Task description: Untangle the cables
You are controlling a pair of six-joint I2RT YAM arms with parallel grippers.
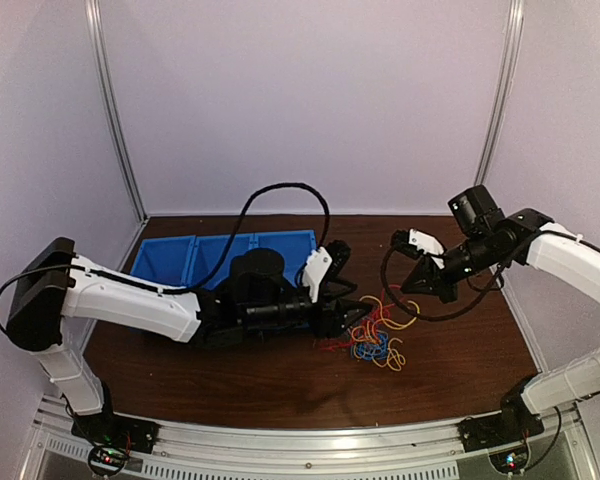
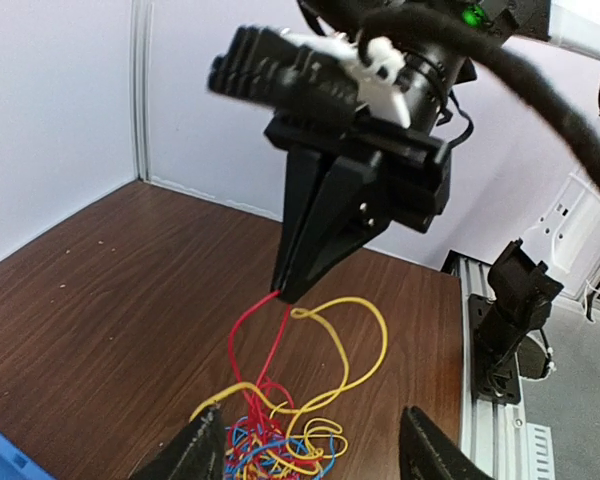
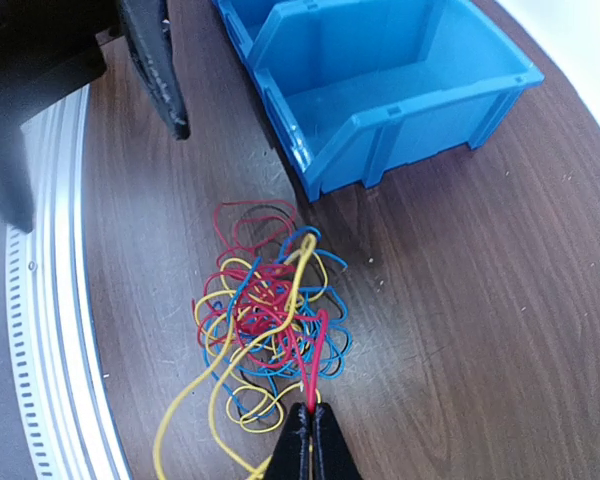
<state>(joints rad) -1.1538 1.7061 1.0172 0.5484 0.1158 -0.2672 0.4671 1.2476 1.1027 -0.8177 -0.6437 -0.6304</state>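
right end effector (image 3: 310, 418) clamped, left end effector (image 2: 310, 440) spread.

Your left-wrist view cuts the cables (image 2: 270, 440) off at 6 o'clock, where only the tips of the left gripper (image 2: 312, 430) show; from above, your left arm (image 1: 150, 305) hides the blue bin (image 1: 175, 255) at its 5 o'clock corner, single strands too small to trace

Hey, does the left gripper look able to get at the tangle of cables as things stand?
Probably yes: the open left gripper sits high beside the cables with nothing between them. The right gripper, shut on a red strand, is above them, not blocking.
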